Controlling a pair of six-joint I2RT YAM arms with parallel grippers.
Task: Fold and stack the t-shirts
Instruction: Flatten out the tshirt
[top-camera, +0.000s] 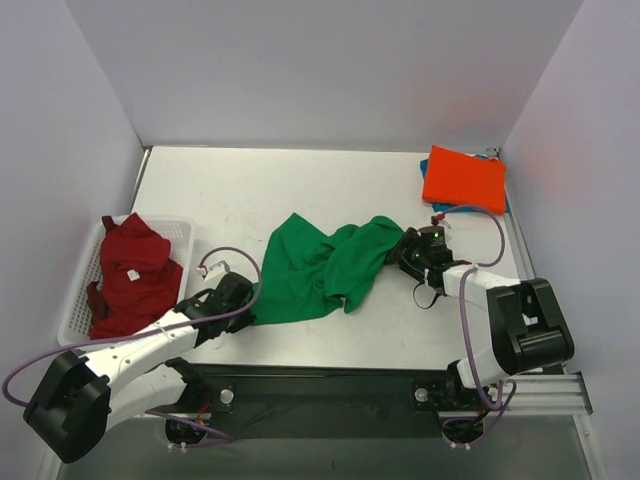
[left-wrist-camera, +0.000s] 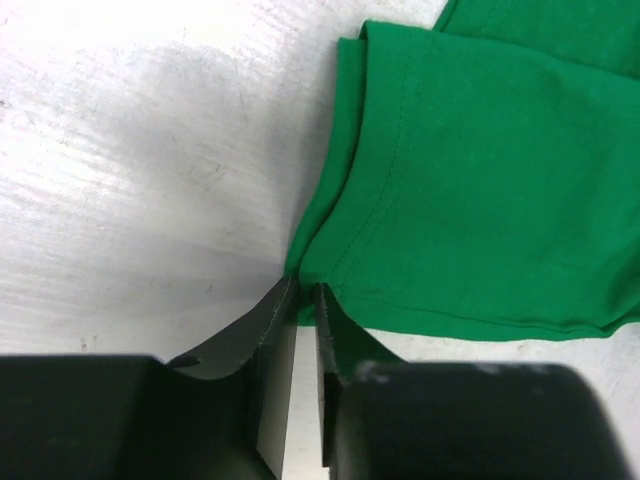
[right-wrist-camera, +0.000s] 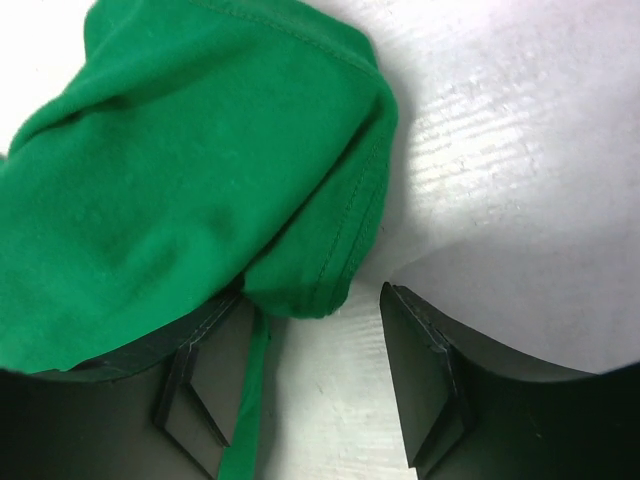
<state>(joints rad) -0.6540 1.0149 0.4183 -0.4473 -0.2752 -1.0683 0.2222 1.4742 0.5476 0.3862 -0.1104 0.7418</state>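
A bright green t-shirt (top-camera: 320, 270) lies crumpled across the middle of the table. My left gripper (top-camera: 245, 300) is at its near-left corner, shut on the hem; in the left wrist view the corner of the green shirt (left-wrist-camera: 470, 180) sits pinched between the gripper's (left-wrist-camera: 305, 290) nearly closed tips. My right gripper (top-camera: 405, 250) is open at the shirt's right end. In the right wrist view the gripper (right-wrist-camera: 315, 295) has a folded green hem (right-wrist-camera: 180, 190) lying over its left finger and reaching between the jaws. A folded orange-red t-shirt (top-camera: 464, 180) lies at the back right on a blue one (top-camera: 505, 205).
A white slatted basket (top-camera: 185, 235) at the left edge holds a dark red t-shirt (top-camera: 130, 275). White walls enclose the table on three sides. A black rail with the arm bases runs along the near edge.
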